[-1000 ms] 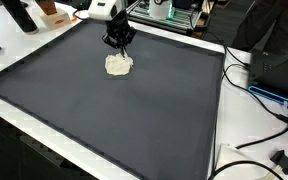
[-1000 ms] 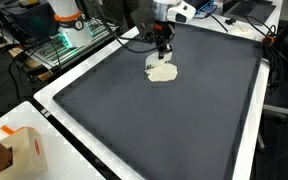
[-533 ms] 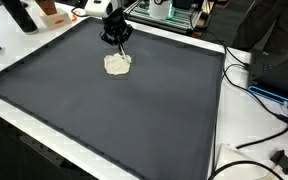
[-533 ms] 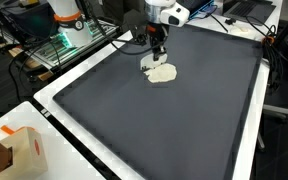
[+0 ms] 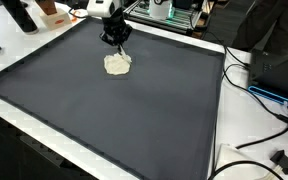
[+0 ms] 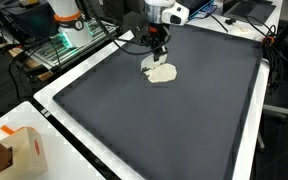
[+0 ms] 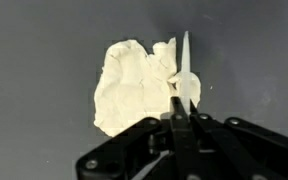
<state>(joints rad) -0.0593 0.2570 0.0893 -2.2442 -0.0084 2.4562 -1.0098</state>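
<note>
A flattened piece of cream dough (image 5: 117, 64) lies on the dark mat (image 5: 134, 110) near its far edge, and it shows in both exterior views (image 6: 162, 73). My gripper (image 5: 115, 41) stands just over the dough's edge (image 6: 156, 54). In the wrist view the dough (image 7: 129, 85) spreads to the left of my gripper (image 7: 181, 103). The black fingers (image 7: 174, 108) are pressed together. A thin white scraper blade stands up from between them, held at the dough's right edge.
A white table rim (image 5: 44, 140) frames the mat. Cables and a dark box (image 5: 274, 75) lie beside it. A cardboard box (image 6: 19, 150) sits at a near corner. Racks and equipment (image 6: 69, 35) stand behind the arm.
My gripper has shifted a little toward the mat's far edge, moving the scraper slightly with it. Over the last half second almost nothing moved.
</note>
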